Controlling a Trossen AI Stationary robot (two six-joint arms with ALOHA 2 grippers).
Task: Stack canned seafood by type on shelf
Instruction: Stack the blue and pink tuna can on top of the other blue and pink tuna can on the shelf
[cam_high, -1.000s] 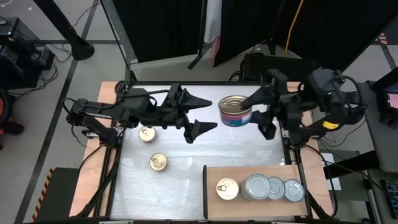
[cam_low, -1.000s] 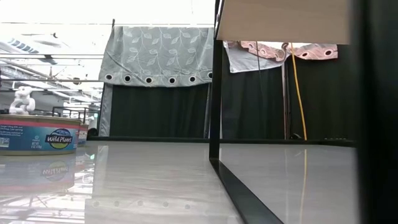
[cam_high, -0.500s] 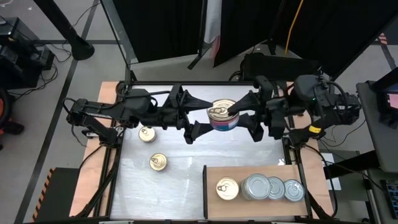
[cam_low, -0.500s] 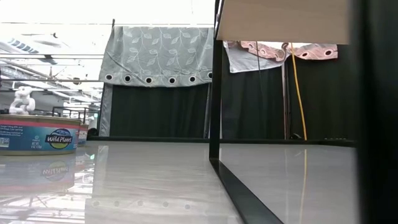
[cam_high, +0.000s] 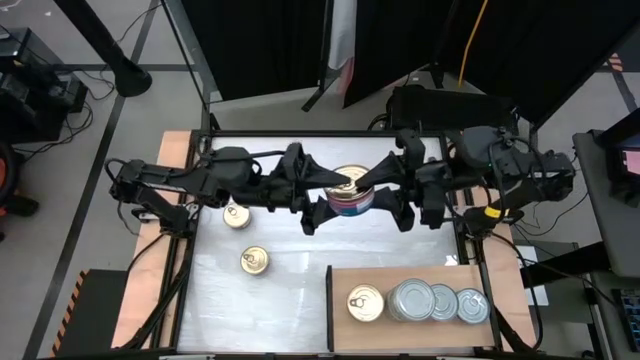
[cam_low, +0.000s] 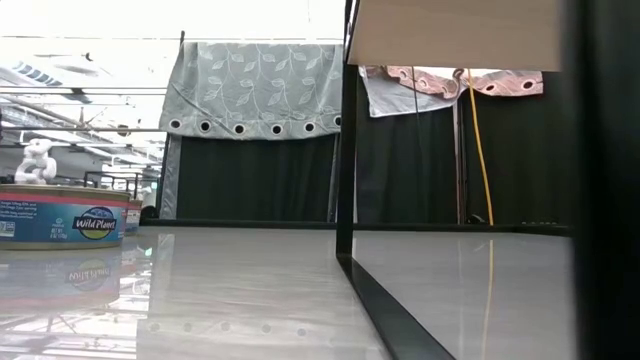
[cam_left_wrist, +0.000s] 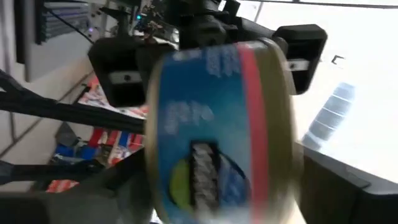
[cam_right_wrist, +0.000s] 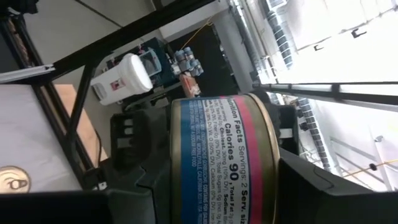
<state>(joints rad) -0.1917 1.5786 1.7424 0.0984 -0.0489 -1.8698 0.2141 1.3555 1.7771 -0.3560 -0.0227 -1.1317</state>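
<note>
**Blue, pink and gold against white and wood**

The can (cam_high: 350, 190) between the two dark grippers is showing a gold pull-ring top and a blue label crossed by a pink band (cam_right_wrist: 239, 162), with white lettering. Two gold-topped tins (cam_high: 255, 261) are gleaming on the glossy white tabletop (cam_high: 290, 300). On the light-brown shelf (cam_high: 400, 278), one gold top (cam_high: 365, 303) is sitting beside silver-grey tops (cam_high: 410, 300). In the low view, a blue-labelled tin (cam_low: 62, 217) is standing before a grey leaf-patterned curtain (cam_low: 260, 90).

A grey leaf-patterned curtain (cam_low: 255, 85) hangs before black drapes (cam_low: 450, 160) beyond the glossy white tabletop (cam_low: 250, 290).
</note>
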